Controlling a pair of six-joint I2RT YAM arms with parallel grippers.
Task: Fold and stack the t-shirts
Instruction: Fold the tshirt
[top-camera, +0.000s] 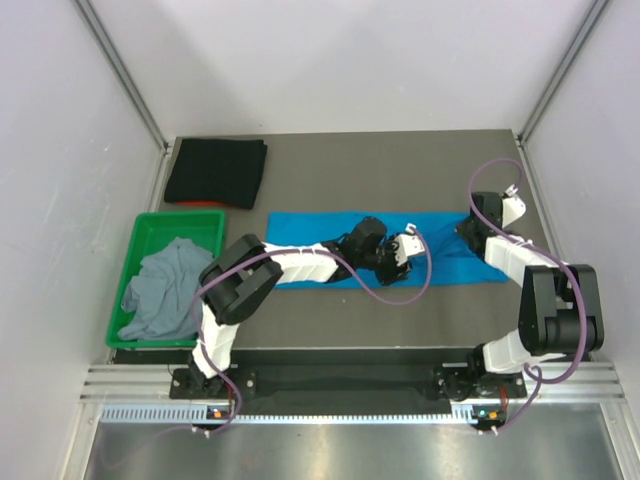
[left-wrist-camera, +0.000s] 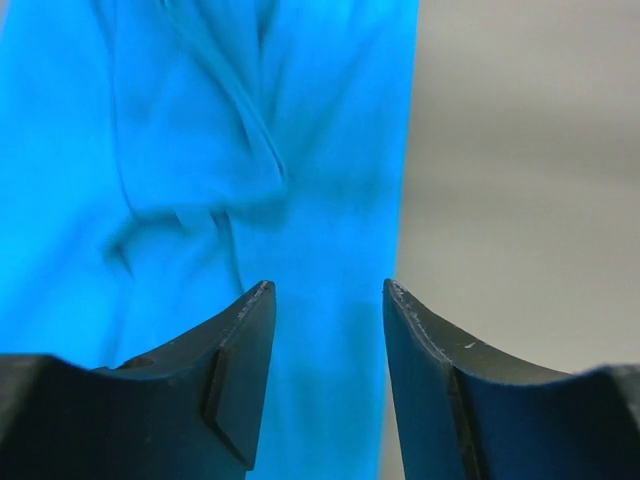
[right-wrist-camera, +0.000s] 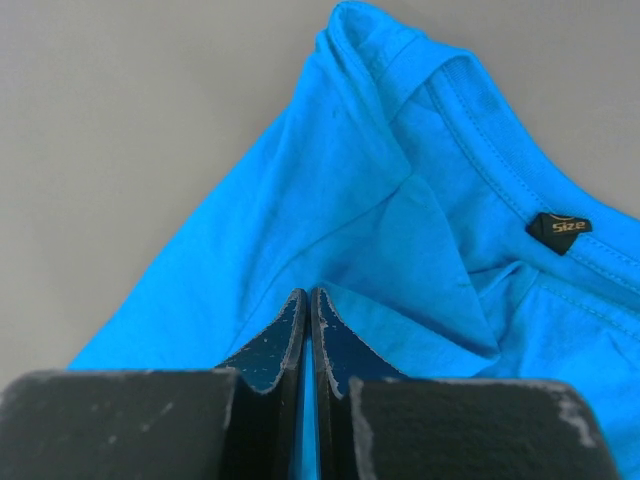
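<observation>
Blue t-shirt (top-camera: 300, 232) laid in a strip mid-frame, black neck tag (right-wrist-camera: 559, 226) reading "Size" at right of right wrist view, right gripper (right-wrist-camera: 308, 295) clenched on the shirt's cloth, left gripper (left-wrist-camera: 328, 290) parted over its edge, grey t-shirt (top-camera: 165, 290) in green bin (top-camera: 178, 214), left

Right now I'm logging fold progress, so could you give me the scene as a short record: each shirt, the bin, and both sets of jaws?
blue shirt: laid out as a long strip across the middle of the table
black shirt: folded, far left
grey shirt: crumpled in the green bin
left jaws: open, over the blue shirt's edge
right jaws: shut on a fold at the blue shirt's right end
</observation>
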